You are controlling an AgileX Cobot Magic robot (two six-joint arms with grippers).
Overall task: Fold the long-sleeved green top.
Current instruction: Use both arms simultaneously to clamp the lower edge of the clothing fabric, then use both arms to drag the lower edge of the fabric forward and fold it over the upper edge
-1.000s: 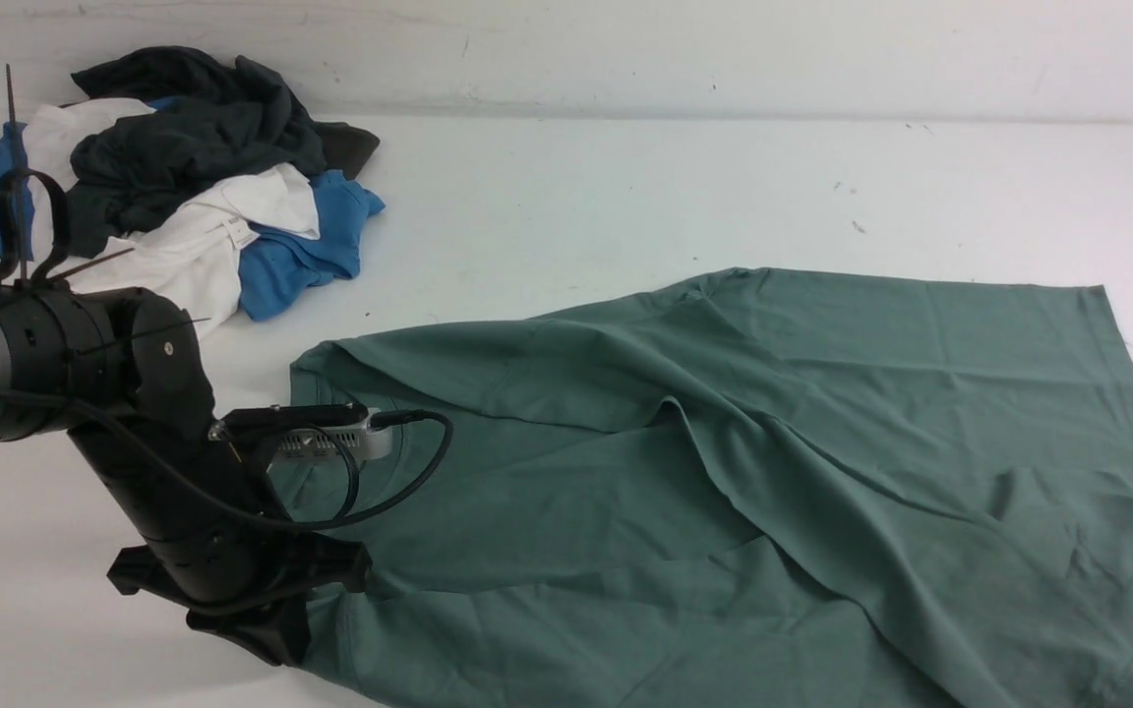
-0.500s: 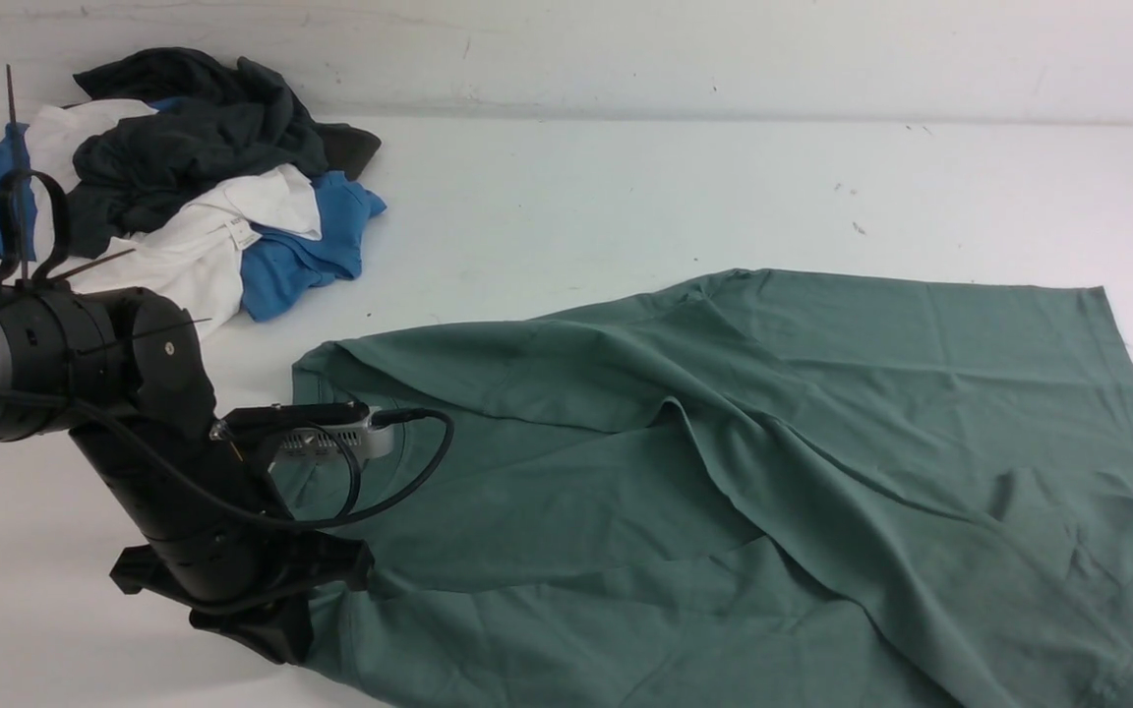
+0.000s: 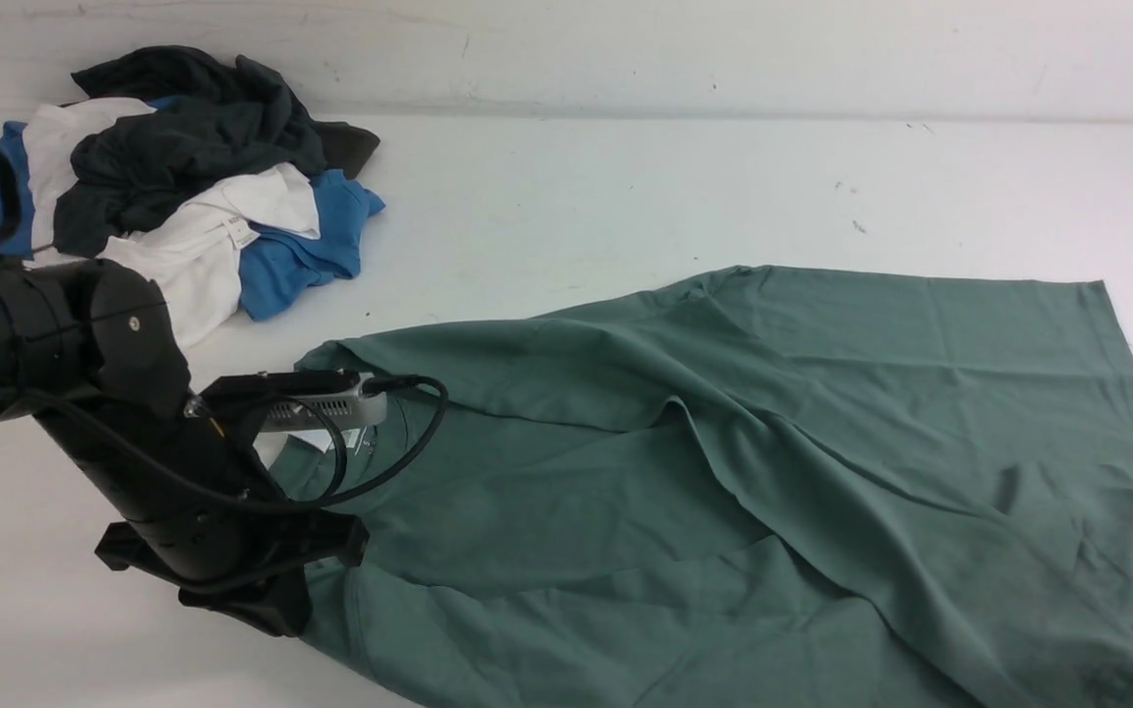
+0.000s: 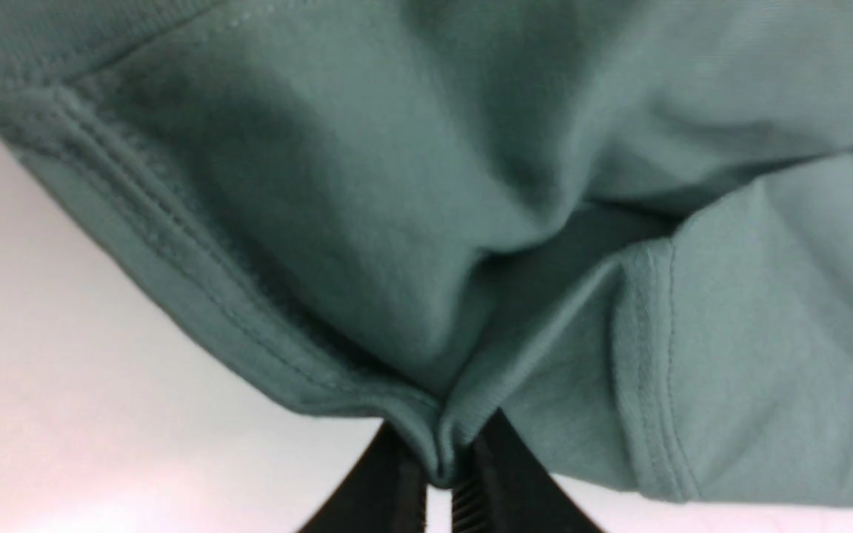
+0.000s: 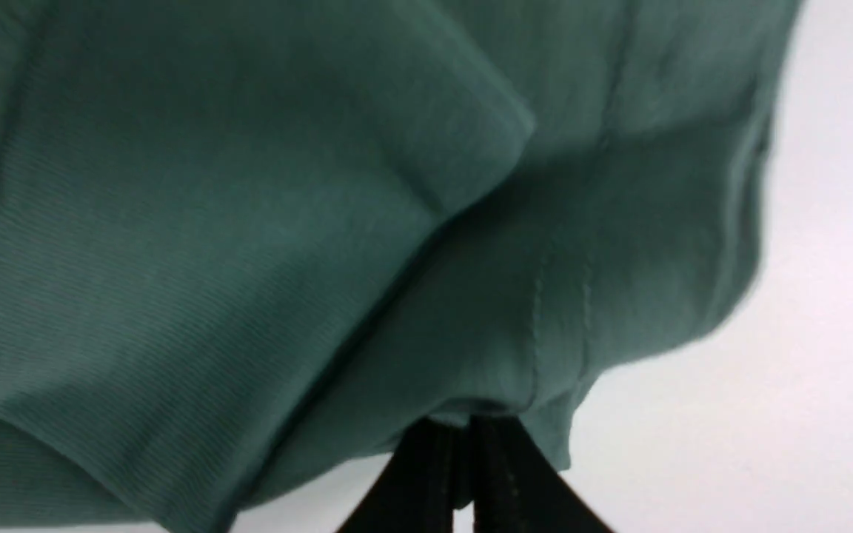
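Note:
The green long-sleeved top [image 3: 724,442] lies spread and creased over the right and middle of the white table [image 3: 626,187], with one fold running diagonally across it. At its near-left edge my left gripper [image 3: 276,615] is shut on a stitched seam. The left wrist view shows the green cloth [image 4: 397,185] bunched between the black jaws of that gripper [image 4: 441,459]. My right arm is outside the front view. In the right wrist view my right gripper [image 5: 467,437] is shut on a hemmed edge of the top [image 5: 212,222], held just above the table.
A heap of blue, white and dark grey clothes [image 3: 183,177] sits at the far left by the back wall. Bare white table runs between that heap and the top. The left arm's body and cable [image 3: 399,433] overhang the shirt's left part.
My left arm has risen a little, drawing the near-left edge of the top with it. My right gripper has closed on the hem.

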